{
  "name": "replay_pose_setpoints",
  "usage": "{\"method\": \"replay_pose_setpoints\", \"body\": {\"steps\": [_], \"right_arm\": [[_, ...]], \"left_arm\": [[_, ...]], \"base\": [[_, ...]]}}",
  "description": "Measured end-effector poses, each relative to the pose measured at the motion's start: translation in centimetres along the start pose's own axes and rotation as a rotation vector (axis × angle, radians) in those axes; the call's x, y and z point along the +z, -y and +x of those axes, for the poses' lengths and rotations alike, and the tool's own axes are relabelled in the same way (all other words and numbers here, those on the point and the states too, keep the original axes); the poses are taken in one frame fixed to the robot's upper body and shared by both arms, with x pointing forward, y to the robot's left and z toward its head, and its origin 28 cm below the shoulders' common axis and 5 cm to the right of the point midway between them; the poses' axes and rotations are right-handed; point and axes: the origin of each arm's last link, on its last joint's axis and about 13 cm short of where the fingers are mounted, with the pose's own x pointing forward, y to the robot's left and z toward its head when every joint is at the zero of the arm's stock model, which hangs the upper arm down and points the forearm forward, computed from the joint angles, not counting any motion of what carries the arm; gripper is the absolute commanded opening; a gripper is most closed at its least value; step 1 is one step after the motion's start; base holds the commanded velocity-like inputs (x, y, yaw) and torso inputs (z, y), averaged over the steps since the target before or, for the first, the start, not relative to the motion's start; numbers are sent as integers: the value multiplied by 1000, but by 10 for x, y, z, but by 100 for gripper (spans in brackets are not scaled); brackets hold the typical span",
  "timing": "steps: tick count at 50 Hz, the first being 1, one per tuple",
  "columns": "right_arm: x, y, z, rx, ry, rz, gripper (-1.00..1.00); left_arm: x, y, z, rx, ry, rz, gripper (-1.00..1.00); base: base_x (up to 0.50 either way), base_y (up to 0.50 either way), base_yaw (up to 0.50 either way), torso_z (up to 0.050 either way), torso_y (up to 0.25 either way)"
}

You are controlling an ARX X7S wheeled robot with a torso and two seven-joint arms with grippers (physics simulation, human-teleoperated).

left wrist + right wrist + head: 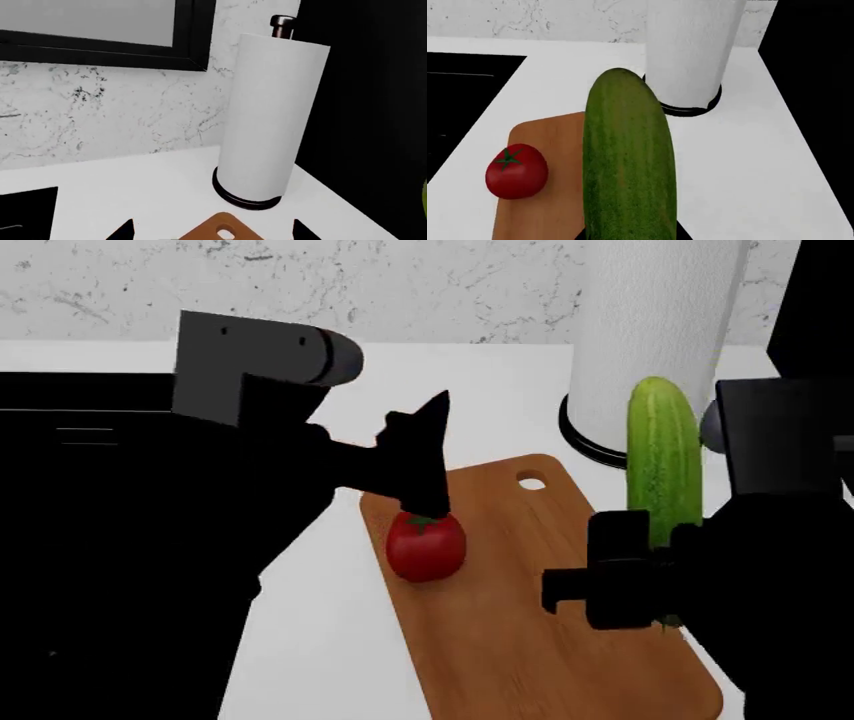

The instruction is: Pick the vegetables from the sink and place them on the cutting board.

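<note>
Head view: the right claw (627,585) pinches the cucumber (663,475) near its lower end, and the cucumber rises upright from it, above the right edge of the cutting board (534,640). The left claw (424,465) hangs over the board's far left part with its dark fingers pointing forward just above the tomato (426,545); I cannot tell whether it is spread or pressed together. The tomato rests on the board, left of the cucumber and apart from it. The board lies on the white surface (320,640), its small hole at the far end. Just beyond that end stands the paper-towel roll (650,330), behind the cucumber. The sink (80,420) lies dark at the far left.
</note>
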Motion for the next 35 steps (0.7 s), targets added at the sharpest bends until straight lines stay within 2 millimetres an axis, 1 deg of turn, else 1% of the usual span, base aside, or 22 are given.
{"method": "replay_pose_setpoints", "body": {"steps": [9, 16, 25, 35], "right_arm": [[7, -4, 12, 107, -156, 55, -100], [11, -7, 21, 157, -250, 74, -100], [7, -8, 33, 190, -330, 85, -100], [0, -5, 40, 196, -378, 118, -100]], "left_arm": [[16, -10, -6, 65, 79, -15, 100], [22, -15, -10, 102, 119, -10, 100], [25, -18, -12, 129, 143, 1, 100], [27, -19, -12, 140, 155, 9, 100]], "base": [[0, 0, 0, 0, 1], [0, 0, 0, 0, 0], [0, 0, 0, 0, 0], [0, 0, 0, 1, 0]]}}
